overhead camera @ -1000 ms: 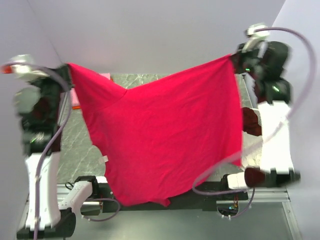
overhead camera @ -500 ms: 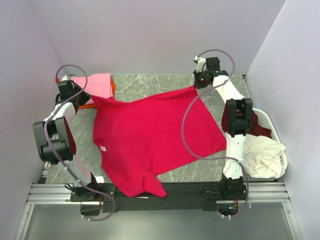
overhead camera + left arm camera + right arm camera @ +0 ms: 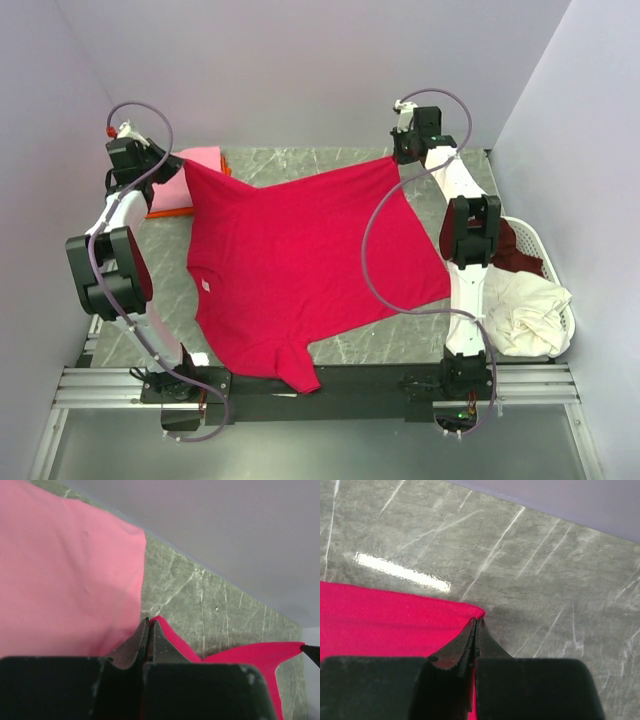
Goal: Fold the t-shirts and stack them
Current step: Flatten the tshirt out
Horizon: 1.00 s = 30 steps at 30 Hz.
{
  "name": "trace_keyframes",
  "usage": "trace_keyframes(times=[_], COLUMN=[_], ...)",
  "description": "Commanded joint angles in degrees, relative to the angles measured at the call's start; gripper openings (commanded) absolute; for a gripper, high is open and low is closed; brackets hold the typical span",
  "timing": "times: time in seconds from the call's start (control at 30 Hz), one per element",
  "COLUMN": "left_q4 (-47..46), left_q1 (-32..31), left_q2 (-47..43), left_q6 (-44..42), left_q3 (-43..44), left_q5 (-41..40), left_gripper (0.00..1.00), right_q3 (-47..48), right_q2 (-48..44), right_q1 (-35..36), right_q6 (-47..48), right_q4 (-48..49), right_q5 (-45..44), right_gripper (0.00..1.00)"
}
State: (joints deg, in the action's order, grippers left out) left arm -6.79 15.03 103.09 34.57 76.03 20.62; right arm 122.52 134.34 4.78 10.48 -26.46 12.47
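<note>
The crimson red t-shirt lies spread over the table, its white neck label at the left and its near end hanging over the front edge. My left gripper is shut on the shirt's far left corner, right beside the folded pink t-shirt. My right gripper is shut on the far right corner of the red shirt. Both corners sit low over the marble near the back wall, with the cloth pulled taut between them.
The pink t-shirt rests on an orange one at the far left. A white oval basket at the right holds a cream t-shirt and a maroon one. The walls stand close behind and beside the table.
A second ago both arms held the red shirt high in the air. They have lowered it onto the table and drawn its two held corners back toward the far wall.
</note>
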Motion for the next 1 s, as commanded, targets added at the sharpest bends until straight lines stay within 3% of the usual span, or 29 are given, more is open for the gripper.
trace_keyframes(times=[0.0,0.4,0.53,0.7,0.97], left_q4=[-4.6,-1.0,-1.0,-1.6,1.5], left_q1=[0.4,0.7,0.6,0.6,0.6], left_q2=[-5.1,-6.2,-12.6,-25.2,-50.2], left_q6=[-1.0,1.4,1.7,3.7,4.5], left_q3=[-0.6,9.2,9.1,8.6,11.0], left_q5=[1.2,5.3,6.3,6.2,-5.1], left_gripper=[0.0,0.0,0.0,0.0,0.0], right_q3=[0.1,-0.4,-2.8,-7.7,-5.7], right_q2=[-5.8,-10.1,-16.5,-33.9,-62.0], right_q1=[-0.9,-3.1,-3.4,-3.4,-3.5], right_q6=[-0.7,-2.6,-0.7,3.0,5.6], right_q4=[3.3,3.2,2.4,0.7,-3.8], right_q5=[-0.5,2.4,5.0,6.2,3.6], right_gripper=[0.0,0.0,0.0,0.0,0.0])
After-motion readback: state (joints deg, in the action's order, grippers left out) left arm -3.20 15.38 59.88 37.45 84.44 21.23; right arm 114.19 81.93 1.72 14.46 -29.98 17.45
